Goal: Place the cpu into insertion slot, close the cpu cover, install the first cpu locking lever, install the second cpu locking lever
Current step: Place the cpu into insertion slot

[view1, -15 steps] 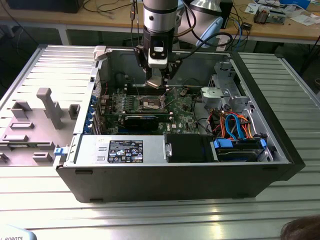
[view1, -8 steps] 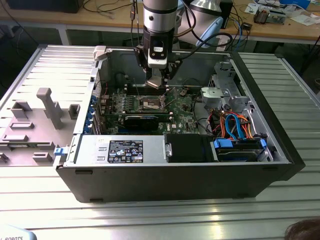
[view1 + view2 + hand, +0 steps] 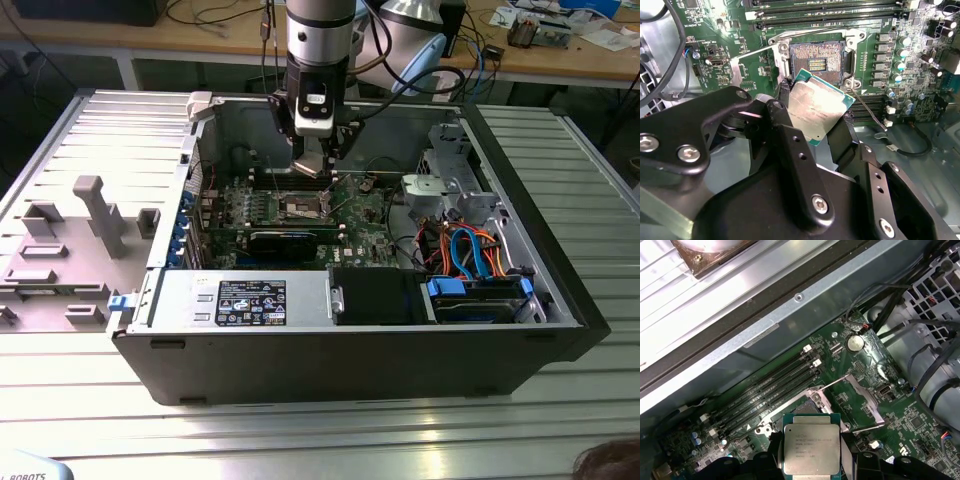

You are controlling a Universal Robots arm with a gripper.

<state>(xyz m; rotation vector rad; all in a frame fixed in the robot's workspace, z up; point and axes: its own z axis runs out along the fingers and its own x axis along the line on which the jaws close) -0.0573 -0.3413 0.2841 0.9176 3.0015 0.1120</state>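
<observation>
The gripper (image 3: 812, 125) clamps the cpu (image 3: 817, 107) just above the uncovered insertion slot (image 3: 815, 60), cpu cover (image 3: 865, 400) swung open beside it, long memory slots (image 3: 830, 10) alongside.

Case (image 3: 300, 365) on desk (image 3: 320, 440), top open. Inside: motherboard (image 3: 365, 228) toward the exterior view's left, drive cage (image 3: 450, 185) at the exterior view's right, power supply (image 3: 245, 300) along near wall. Cpu (image 3: 817, 107) clamped in hand (image 3: 316, 166), over insertion slot (image 3: 816, 60) on motherboard, not seated. Moulded fixture (image 3: 60, 250) beside case, at the exterior view's left.
</observation>
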